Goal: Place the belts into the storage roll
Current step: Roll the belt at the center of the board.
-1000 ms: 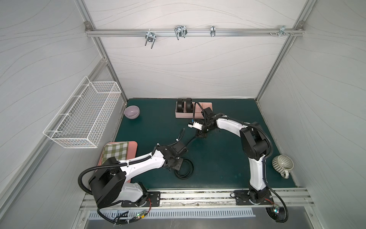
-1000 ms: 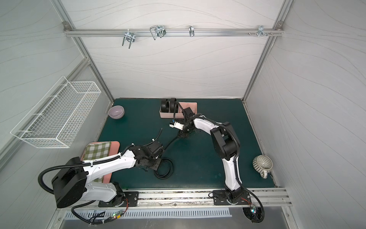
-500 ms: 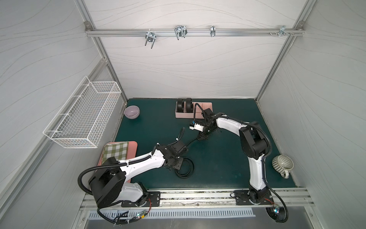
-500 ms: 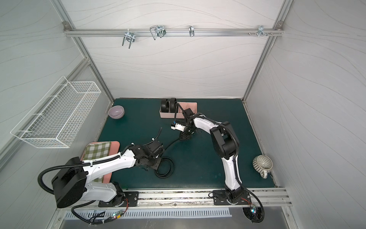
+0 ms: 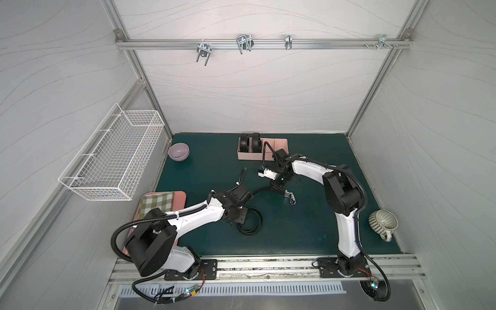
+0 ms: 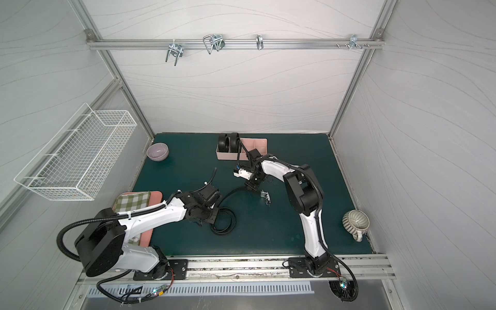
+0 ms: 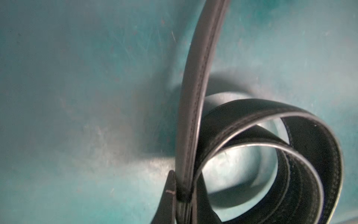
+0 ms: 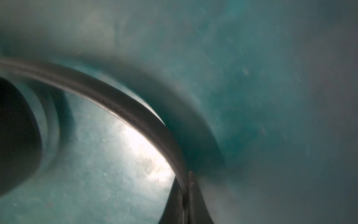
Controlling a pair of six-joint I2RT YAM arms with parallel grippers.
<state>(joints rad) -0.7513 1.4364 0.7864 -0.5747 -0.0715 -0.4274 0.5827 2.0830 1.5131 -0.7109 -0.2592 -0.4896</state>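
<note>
**Top views, 12 o'clock at the back wall.** The storage roll (image 5: 277, 146) sits at 12 o'clock on the green mat (image 5: 308, 228). Two coiled belts (image 5: 249, 143) stand on edge in its two compartments at the 9 o'clock end. The loose belt (image 5: 252, 228) lies near the mat's centre, with its loop toward 6 o'clock. I see the left gripper (image 7: 184, 194) clamped on the strap beside that loop. The right gripper (image 8: 186, 194) is pinched on the same strap, toward 1 o'clock of the loop. The buckle (image 5: 290, 196) lies on the mat at 4 o'clock of the right gripper.
</note>
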